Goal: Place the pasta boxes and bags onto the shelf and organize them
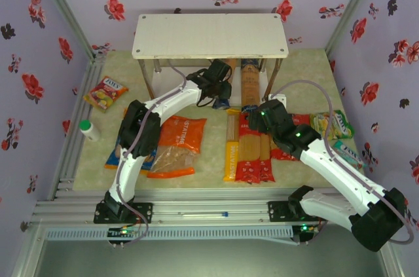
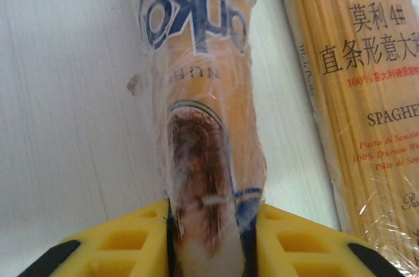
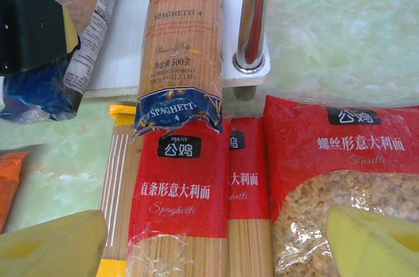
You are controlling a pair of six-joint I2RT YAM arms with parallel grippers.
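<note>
1. Progress is at an early stage. One dark blue spaghetti pack (image 3: 180, 41) lies lengthwise on the lower board of the shelf (image 1: 209, 35), just beside the right front post (image 3: 252, 15). Its near end overhangs the board's front edge and rests on a red pack.
2. A second dark blue pack (image 2: 203, 93) is in hand. The left gripper (image 2: 209, 224) is clamped on its near end, and the rest of the pack extends over the lower board, left of the first pack and apart from it. Whether it touches the board cannot be told. I judge this placement unfinished.
3. The right gripper (image 3: 213, 244) has its fingers spread wide and holds nothing. It hovers above the red packs at the middle of the table.
4. Outstanding on the table:
   - The yellow spaghetti pack (image 1: 232, 152) and two red spaghetti packs (image 1: 255, 152) lie side by side, touching, toward the middle of the front edge.
   - The red bag (image 3: 340, 179) lies just right of them.
   - The orange bag (image 1: 181, 138) and the blue-orange bag (image 1: 127, 156) lie toward the front-left corner, the latter partly under the left arm.
5. Shelf contents: the lower board carries the one pack noted, and the top board carries no pack.
6. Assessment: six items remain untouched, and the overhanging pack likely needs pushing further in.
</note>
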